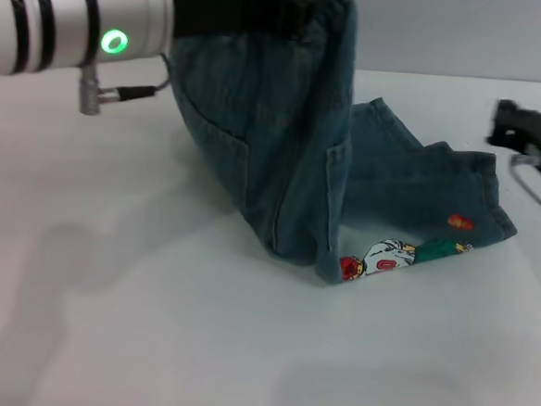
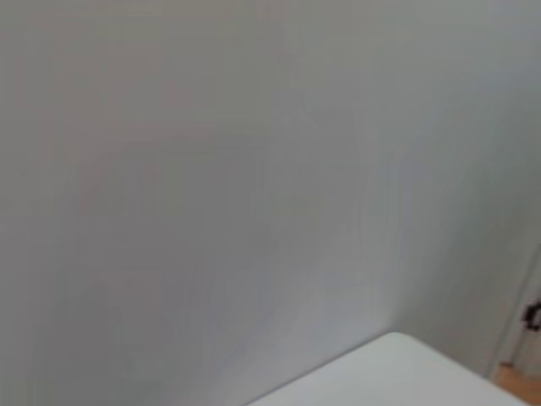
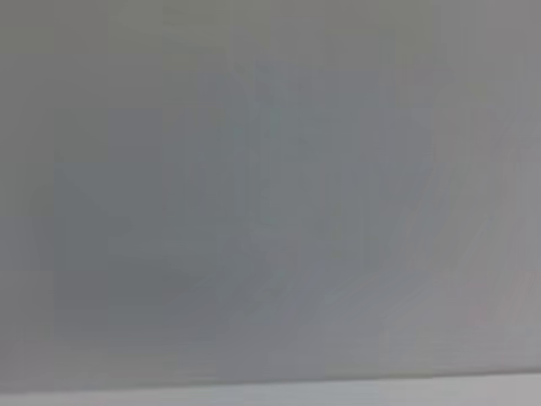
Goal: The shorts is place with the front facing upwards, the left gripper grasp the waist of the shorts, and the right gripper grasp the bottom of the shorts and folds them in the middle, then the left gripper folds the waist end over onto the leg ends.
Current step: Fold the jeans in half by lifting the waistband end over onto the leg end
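Note:
In the head view the denim shorts (image 1: pixel 291 167) are folded lengthwise and half lifted off the white table (image 1: pixel 150 325). My left gripper (image 1: pixel 298 8), black with a green-ringed silver wrist, hangs at the top edge, shut on the waist of the shorts (image 1: pixel 337 26), which drapes down from it. The leg ends (image 1: pixel 479 204) still lie flat on the table to the right, with a small red tag (image 1: pixel 460 221) and a cartoon-print lining (image 1: pixel 392 256) showing at the fold. My right gripper (image 1: pixel 519 127) moves at the far right, apart from the hems. Neither wrist view shows the shorts.
The table's far edge meets a grey wall (image 1: pixel 468 36) behind the shorts. A cable and plug (image 1: pixel 120 93) hang under my left wrist. The left wrist view shows mostly wall and a white table corner (image 2: pixel 397 372).

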Motion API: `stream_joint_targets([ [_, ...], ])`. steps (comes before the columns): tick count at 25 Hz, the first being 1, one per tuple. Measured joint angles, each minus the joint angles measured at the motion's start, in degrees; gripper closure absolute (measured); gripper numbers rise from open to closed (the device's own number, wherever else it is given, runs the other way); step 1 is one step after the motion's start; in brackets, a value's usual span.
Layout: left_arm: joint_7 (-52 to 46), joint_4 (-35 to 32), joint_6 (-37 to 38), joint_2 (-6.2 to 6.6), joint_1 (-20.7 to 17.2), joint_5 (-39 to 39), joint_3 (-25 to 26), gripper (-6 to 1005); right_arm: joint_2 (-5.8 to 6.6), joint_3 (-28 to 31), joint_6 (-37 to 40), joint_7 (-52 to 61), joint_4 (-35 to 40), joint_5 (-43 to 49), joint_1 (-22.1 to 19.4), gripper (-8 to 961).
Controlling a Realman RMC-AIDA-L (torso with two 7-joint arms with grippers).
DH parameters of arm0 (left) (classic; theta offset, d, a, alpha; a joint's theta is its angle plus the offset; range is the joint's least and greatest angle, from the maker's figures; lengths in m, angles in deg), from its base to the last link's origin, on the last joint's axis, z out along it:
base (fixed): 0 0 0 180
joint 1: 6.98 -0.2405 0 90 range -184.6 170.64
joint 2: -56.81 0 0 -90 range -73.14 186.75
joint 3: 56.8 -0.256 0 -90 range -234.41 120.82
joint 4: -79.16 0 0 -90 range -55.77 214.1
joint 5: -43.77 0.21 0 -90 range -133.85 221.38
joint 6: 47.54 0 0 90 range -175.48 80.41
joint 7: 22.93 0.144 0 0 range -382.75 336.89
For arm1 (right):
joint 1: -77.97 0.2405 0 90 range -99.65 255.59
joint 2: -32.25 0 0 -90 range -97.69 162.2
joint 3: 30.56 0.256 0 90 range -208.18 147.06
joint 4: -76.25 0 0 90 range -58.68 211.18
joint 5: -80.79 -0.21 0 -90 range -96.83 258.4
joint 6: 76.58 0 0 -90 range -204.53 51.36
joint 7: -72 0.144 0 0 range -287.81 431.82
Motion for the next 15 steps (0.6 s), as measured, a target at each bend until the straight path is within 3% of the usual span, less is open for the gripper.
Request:
stream_joint_targets([
  [8,5.8,-8.3,4.6,-0.09,2.1,-8.7,-4.7,858,-0.08,6.2,-0.4,0.0,-7.8,2.4,-9.7,952],
  [15,10.1,-15.7,10.5,-0.18,4.0,-15.0,-9.5,852,-0.17,7.8,-0.7,0.0,-10.1,2.8,-12.6,952],
])
